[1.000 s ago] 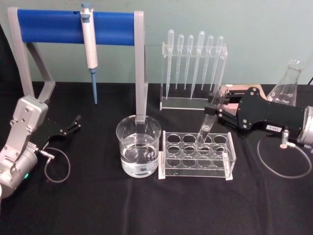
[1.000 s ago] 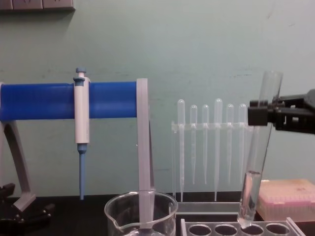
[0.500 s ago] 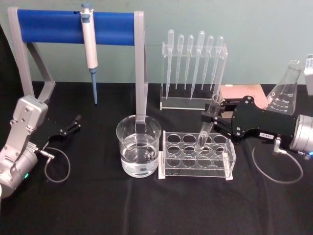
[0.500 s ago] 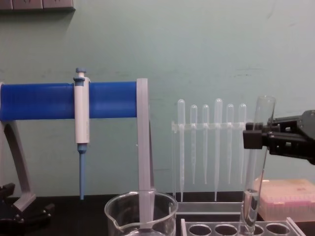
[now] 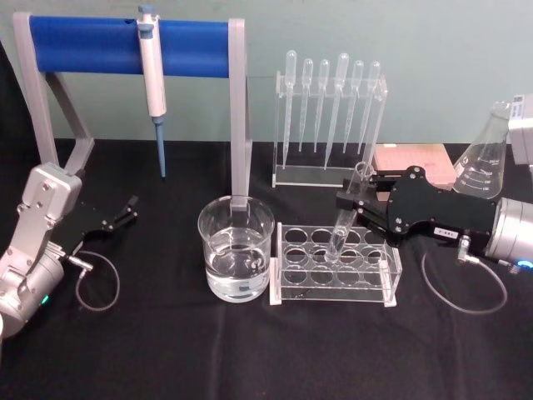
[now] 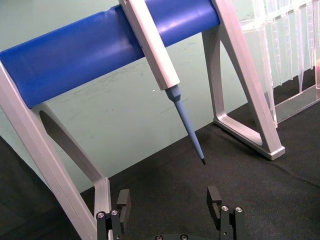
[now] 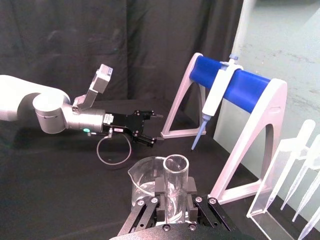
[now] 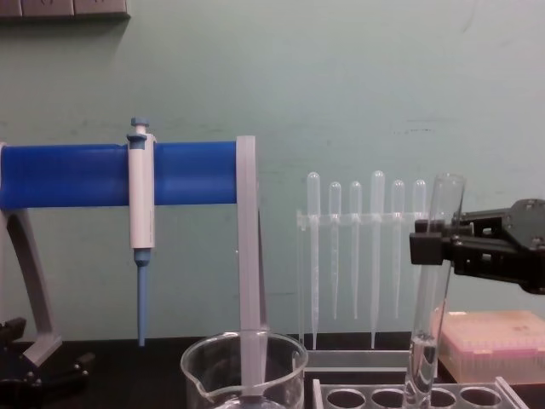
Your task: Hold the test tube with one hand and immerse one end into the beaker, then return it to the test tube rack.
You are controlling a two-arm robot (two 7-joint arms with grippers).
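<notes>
Beaker (image 5: 236,258) nearest, on black cloth, about half full of clear liquid, just beside rack (image 5: 335,265) on its left. Above rack, tube (image 5: 346,214) pinched near its rim by right gripper (image 5: 353,200), tilted a little, rounded end down in a middle hole, a little liquid inside. Probably return step: better to straighten tube, lower slowly, release only once seated. Left gripper (image 5: 127,210) parked far left on cloth, jaws spread, empty. Farther back, pipettes (image 5: 329,104) hanging in a stand, flask (image 5: 487,154) at right, micropipette (image 5: 151,79) on blue bar.
</notes>
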